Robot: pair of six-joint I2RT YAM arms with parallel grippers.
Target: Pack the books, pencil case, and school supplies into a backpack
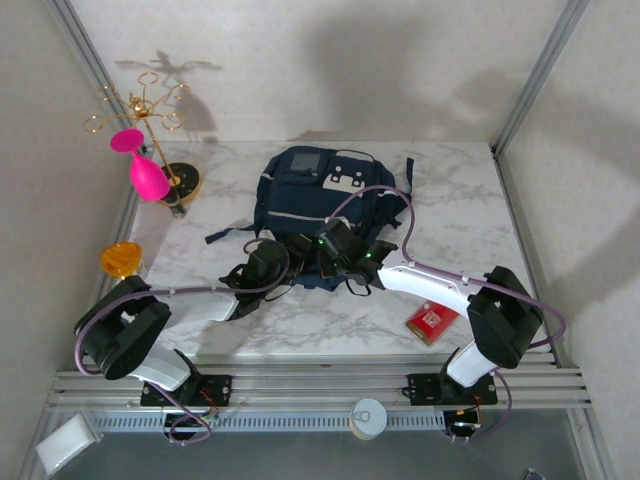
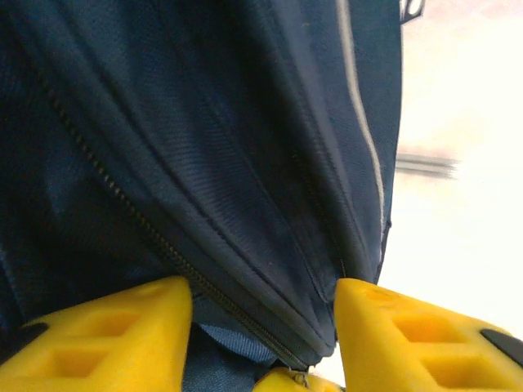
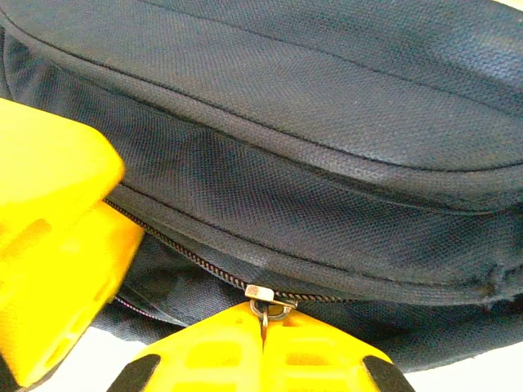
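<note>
The backpack (image 1: 305, 190) is laid flat at the middle of the counter (image 1: 470, 200), nearer the far edge, and its near end is met by both arms. A thick fold of its navy fabric beside the zip is clasped by the left gripper (image 2: 261, 327), whose jaws are kept partly apart by it. The zip pull (image 3: 261, 294) is pinched by the right gripper (image 3: 263, 331), its jaws pressed together. The red school supplies pack (image 1: 432, 321) is seen by the counter's near right corner, apart from the backpack.
</note>
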